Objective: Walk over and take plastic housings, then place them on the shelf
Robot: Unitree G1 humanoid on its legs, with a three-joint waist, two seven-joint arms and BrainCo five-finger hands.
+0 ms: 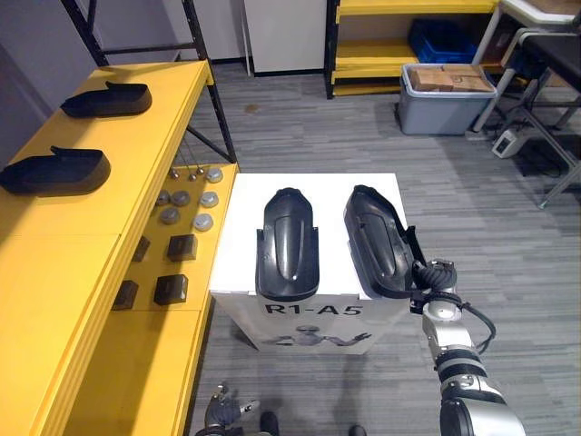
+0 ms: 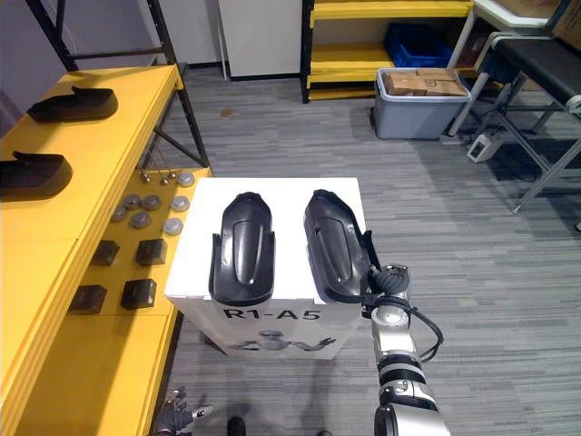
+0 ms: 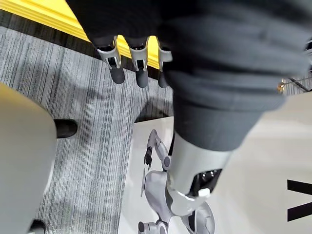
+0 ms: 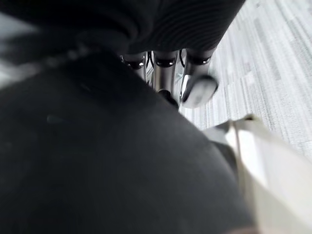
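Counting two glossy black moulded plastic housings (image 1: 107, 99) on yellow shelf (image 1: 54, 236), two more on white box (image 1: 238, 236); right hand (image 1: 434, 275) at near end of right-side housing (image 1: 374, 238), grasp unreadable.

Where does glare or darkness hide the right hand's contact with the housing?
Left eye view: even light, soft sheen on the right plastic housing, no glare; right hand at its near end. Right wrist view: that dark housing sits right before the camera, so the grip is unreadable. Left wrist view: evenly lit, left hand hangs idle.
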